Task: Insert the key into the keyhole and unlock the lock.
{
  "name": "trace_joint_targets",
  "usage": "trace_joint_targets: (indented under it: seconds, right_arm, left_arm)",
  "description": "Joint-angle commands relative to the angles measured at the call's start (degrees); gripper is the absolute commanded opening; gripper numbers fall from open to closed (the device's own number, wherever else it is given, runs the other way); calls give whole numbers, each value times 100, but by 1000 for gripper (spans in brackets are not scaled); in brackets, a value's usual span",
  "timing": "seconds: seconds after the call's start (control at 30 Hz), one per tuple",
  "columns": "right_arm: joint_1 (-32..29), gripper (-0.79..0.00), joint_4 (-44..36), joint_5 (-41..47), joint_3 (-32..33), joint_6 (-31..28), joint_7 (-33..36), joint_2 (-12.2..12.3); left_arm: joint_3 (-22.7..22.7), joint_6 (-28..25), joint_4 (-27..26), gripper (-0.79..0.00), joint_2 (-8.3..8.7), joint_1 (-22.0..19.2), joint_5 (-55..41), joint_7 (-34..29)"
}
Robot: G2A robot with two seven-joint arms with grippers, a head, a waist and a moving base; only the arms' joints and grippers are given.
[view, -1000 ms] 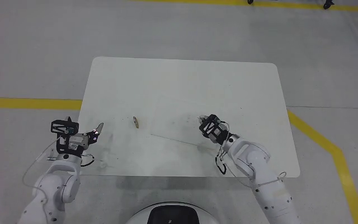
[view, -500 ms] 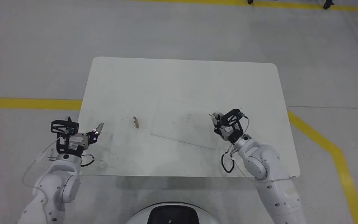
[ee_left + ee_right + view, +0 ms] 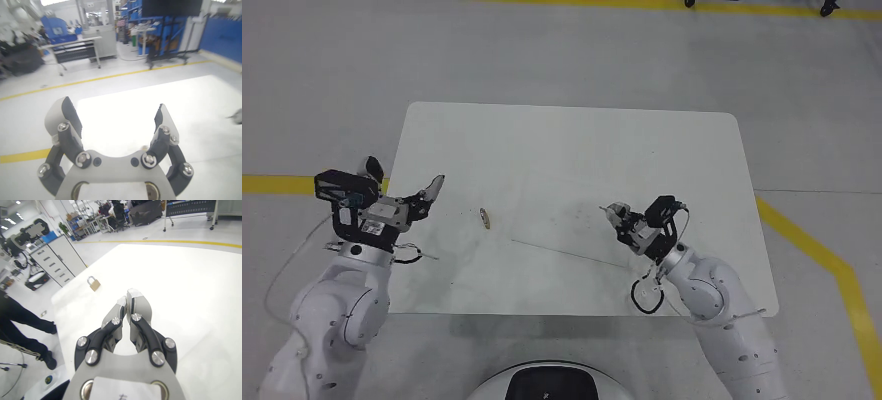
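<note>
Standing upright toward the left half of the white surface (image 3: pixel 572 150), the padlock (image 3: pixel 483 217) is showing a brass body and a silver shackle, which looks closed in the right wrist view. It is sitting between the two arms, nearer the left one. A thin faint line (image 3: pixel 557 250) is running across the surface from just beside the padlock toward the right arm. The left pincer (image 3: pixel 113 102) is hovering at the surface's left edge, near the padlock but apart from it, its fingers spread wide and holding nothing. The right pincer (image 3: pixel 126 294) is hanging over the surface well apart from the padlock, its tips pressed together. Whether a key is sitting between them is too small to tell.
</note>
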Motion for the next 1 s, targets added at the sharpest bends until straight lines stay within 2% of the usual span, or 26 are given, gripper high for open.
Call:
trace_joint_targets:
  seconds: [0.0,0.1,0.37,0.43,0.47,0.5,0.57,0.7,0.77,0.83,0.97]
  right_arm:
    - [60,-785,98,466,15,-316,26,7]
    - [84,-785,186,845,116,-678,72,36]
    - [70,-785,193,879,149,-734,71,44]
    - [70,-785,193,879,149,-734,71,44]
    - [70,-785,193,879,149,-734,71,44]
    - [44,-785,166,960,118,-715,41,38]
    - [17,-785,147,1230,54,-869,83,39]
    - [52,-785,244,1939,-68,-1281,322,56]
    - [122,-785,383,2490,-220,-1506,622,69]
    - [244,-785,539,3099,-385,-1642,1050,93]
    - [466,-785,677,4191,-620,-1664,1965,167]
  left_arm:
    - [233,-183,-47,0,-13,-231,-1312,-463]
    - [490,-49,-182,0,-16,-530,-1518,-1294]
    - [487,-67,-188,0,-15,-527,-1482,-1275]
    - [457,-229,-196,0,-1,-438,-1159,-1084]
    - [460,-217,-185,0,-14,-370,-1318,-893]
    - [458,-204,-170,0,-34,-322,-1657,-693]
    - [462,-231,-80,-55,-75,-279,-2495,-397]
    - [611,-789,328,0,-141,-388,-4554,-433]
    - [825,-1217,639,0,-172,-492,-5955,-855]
    - [982,-1332,1047,0,-185,-718,-7015,-1467]
    - [1372,-1398,1814,0,-214,-1183,-7798,-2386]
